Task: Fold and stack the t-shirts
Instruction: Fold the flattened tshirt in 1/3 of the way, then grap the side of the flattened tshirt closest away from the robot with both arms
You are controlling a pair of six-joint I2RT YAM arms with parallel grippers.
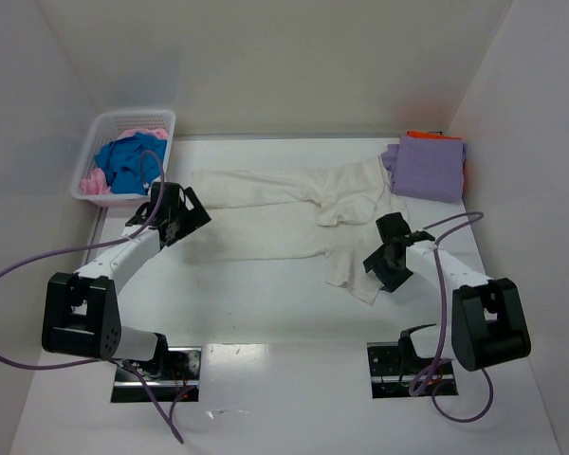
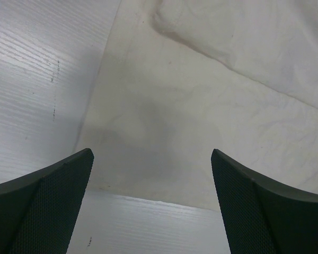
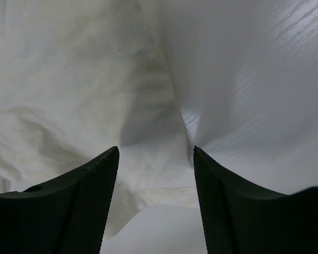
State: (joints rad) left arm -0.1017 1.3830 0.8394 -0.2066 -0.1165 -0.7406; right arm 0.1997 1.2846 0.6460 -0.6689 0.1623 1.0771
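A large cream-white t-shirt [image 1: 275, 213] lies spread and rumpled across the middle of the table. My left gripper [image 1: 185, 216] is open over its left edge; in the left wrist view [image 2: 152, 153] the cloth [image 2: 201, 106] lies flat below the wide-apart fingers, and its edge crosses between them. My right gripper [image 1: 387, 261] is open at the shirt's lower right corner; in the right wrist view [image 3: 156, 151] a hemmed fold of cloth [image 3: 148, 106] lies between the fingers, not pinched. A folded lavender shirt [image 1: 427, 166] lies on an orange one [image 1: 431, 136] at the back right.
A white lattice basket [image 1: 133, 115] at the back left holds a blue shirt [image 1: 128, 163] and a pink one [image 1: 95, 183]. White walls close in the table at the back and both sides. Purple cables loop beside both arms.
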